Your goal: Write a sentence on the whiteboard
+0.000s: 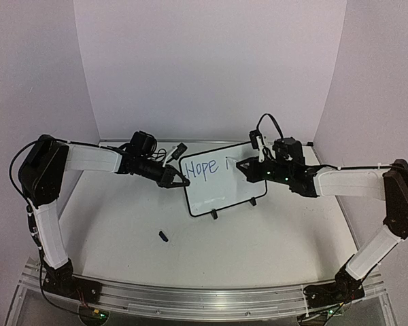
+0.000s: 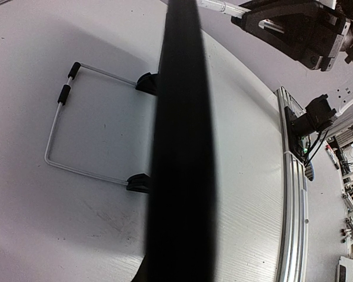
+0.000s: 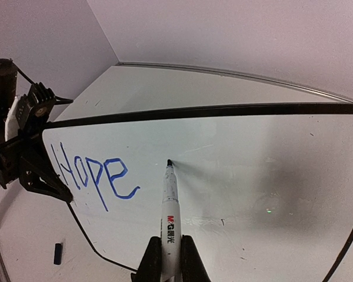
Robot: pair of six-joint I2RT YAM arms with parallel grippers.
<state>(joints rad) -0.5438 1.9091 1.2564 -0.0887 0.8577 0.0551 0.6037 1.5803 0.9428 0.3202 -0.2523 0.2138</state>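
The whiteboard (image 1: 221,187) stands tilted on the table (image 1: 122,224) at the centre of the top view, its face towards the arm bases. The sentence (image 1: 202,168) so far reads "Hope" in blue along the upper left of the board, with one short stroke just to its right. The left gripper (image 1: 182,180) is clamped on the board's left edge; in the left wrist view that edge runs as a dark band down the middle of the frame, with the wire stand (image 2: 65,94) to its left. The right gripper (image 3: 167,258) is closed around a marker (image 3: 170,202) at the bottom centre of its view, and the marker's tip touches the board just right of "Hope". A small dark cap (image 1: 164,236) lies on the table below the board's lower left corner, apart from it.
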